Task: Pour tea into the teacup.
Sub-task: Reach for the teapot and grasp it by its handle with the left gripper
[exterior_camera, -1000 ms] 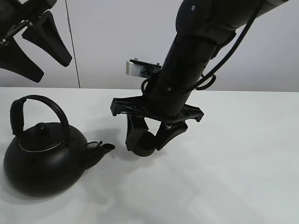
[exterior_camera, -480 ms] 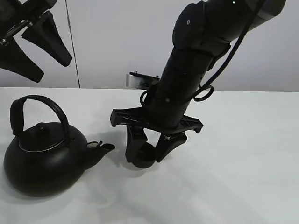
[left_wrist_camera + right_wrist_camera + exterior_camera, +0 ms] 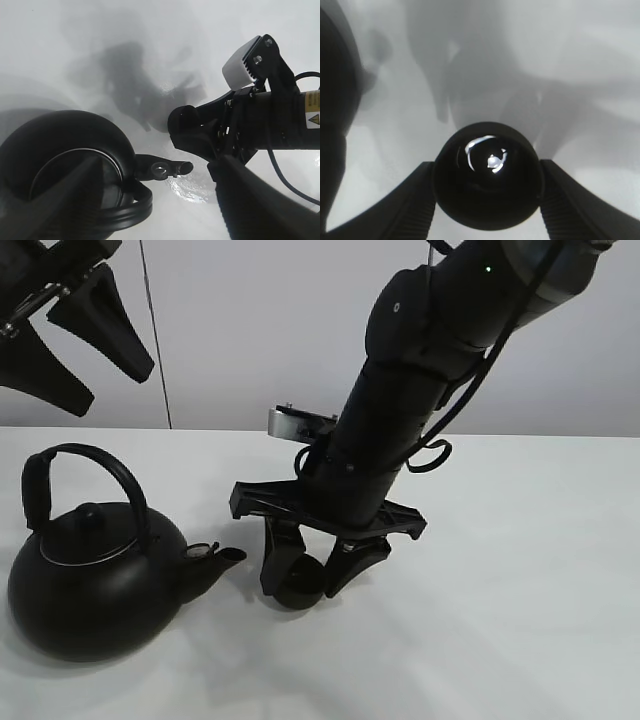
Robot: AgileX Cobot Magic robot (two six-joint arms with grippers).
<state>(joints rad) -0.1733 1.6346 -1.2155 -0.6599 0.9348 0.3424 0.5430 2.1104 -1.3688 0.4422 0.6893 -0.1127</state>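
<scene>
Cup (image 3: 488,175) clamped in right gripper (image 3: 303,588), low by kettle spout (image 3: 225,557). Set it flat, release gently; left gripper (image 3: 108,388) open, empty.

A white, faintly glossy counter (image 3: 520,640) is carrying two black things. A round kettle (image 3: 95,590) with an arched handle is sitting on it toward the left, its short spout pointing right. Just beyond the spout, a small teacup (image 3: 300,590) is hanging low at the surface; I cannot tell whether its base is touching.
</scene>
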